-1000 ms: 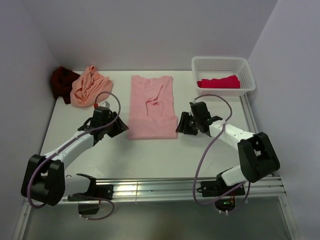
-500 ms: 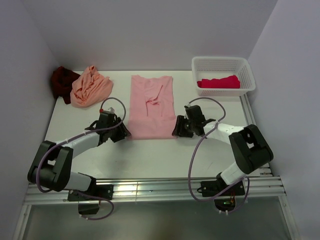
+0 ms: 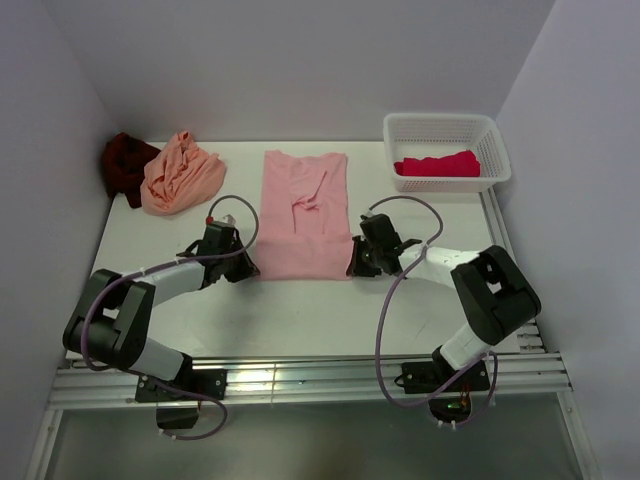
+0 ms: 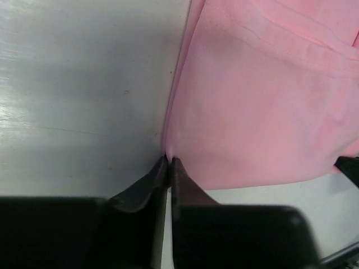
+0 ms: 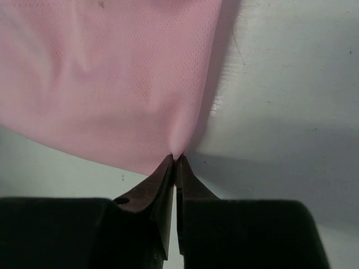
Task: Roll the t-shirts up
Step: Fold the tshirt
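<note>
Far to the left of the light pink cloth t-shirt [image 3: 305, 225], a dark maroon cloth t-shirt [image 3: 124, 165] lies crumpled against the wall. Just beside it, on the side nearer to the pink shirt, is a peach-orange cloth t-shirt [image 3: 180, 177], also in a loose heap and touching the maroon one.

The left gripper [image 4: 169, 161] is at the near left corner of the pink shirt, low on the white table [image 3: 300, 310]. Its two fingers are pressed together and the corner of the cloth is pinched between the tips.

The pink shirt itself lies flat on the table as a long strip, with its hem toward the arms and its neck end away from them. There is a small raised wrinkle around its middle.

The right gripper [image 5: 175, 158] is at the near right corner of the pink shirt. Its fingers are closed too, and the cloth puckers where the tips hold it.

Well to the right of the pink shirt and further back stands a white lattice plastic basket [image 3: 440, 123]. Inside it lies a crimson-pink cloth t-shirt [image 3: 437, 164].
</note>
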`<state>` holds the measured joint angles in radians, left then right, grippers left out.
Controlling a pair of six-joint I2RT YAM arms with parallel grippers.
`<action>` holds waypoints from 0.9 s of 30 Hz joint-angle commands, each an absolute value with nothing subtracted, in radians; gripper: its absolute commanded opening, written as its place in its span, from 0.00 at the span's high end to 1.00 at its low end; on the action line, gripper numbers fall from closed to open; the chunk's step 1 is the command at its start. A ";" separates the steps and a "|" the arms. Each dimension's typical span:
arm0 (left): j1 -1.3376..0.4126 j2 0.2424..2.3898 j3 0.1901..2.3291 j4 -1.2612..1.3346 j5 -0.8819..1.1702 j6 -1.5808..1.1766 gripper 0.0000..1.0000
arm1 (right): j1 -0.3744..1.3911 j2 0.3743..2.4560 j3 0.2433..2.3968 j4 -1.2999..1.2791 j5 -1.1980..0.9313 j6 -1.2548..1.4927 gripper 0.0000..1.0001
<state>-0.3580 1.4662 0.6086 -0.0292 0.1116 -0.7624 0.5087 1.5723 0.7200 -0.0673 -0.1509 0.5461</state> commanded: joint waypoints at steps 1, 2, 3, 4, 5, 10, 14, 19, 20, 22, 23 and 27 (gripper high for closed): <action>-0.365 1.476 0.646 -0.044 0.117 -0.723 0.96 | 0.526 1.540 0.738 -0.132 -0.095 0.535 0.92; -0.365 1.465 0.649 -0.058 0.107 -0.715 1.00 | 0.534 1.536 0.742 -0.155 -0.083 0.534 0.95; -0.365 1.456 0.646 -0.077 0.103 -0.710 1.00 | 0.535 1.531 0.742 -0.166 -0.062 0.532 0.95; -0.365 1.445 0.646 -0.086 0.098 -0.704 1.00 | 0.537 1.516 0.744 -0.176 -0.055 0.528 0.95; -0.365 1.424 0.643 -0.095 0.101 -0.697 1.00 | 0.538 1.508 0.744 -0.186 -0.049 0.526 0.96; -0.380 1.359 0.611 -0.121 0.118 -0.696 1.00 | 0.581 1.448 0.733 -0.251 -0.002 0.525 0.98; -0.439 1.304 0.581 -0.124 0.111 -0.728 1.00 | 0.647 1.411 0.706 -0.281 0.064 0.563 0.98; -0.512 1.252 0.517 -0.133 0.069 -0.797 1.00 | 0.706 1.298 0.571 -0.238 0.109 0.682 0.99; -0.520 1.226 0.502 -0.129 0.068 -0.810 1.00 | 0.712 1.276 0.545 -0.227 0.115 0.702 0.99; -0.552 1.201 0.462 -0.121 0.043 -0.842 1.00 | 0.724 1.214 0.474 -0.193 0.135 0.761 0.95; -0.566 1.175 0.450 -0.121 0.032 -0.853 1.00 | 0.738 1.195 0.454 -0.183 0.144 0.782 0.90; -0.627 1.118 0.397 -0.120 0.005 -0.896 0.98 | 0.798 1.080 0.364 -0.152 0.228 0.883 0.55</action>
<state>-0.5938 1.1645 0.4183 -0.1299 0.0456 -0.8394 0.7544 1.1439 0.4145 -0.1844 0.1249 0.7738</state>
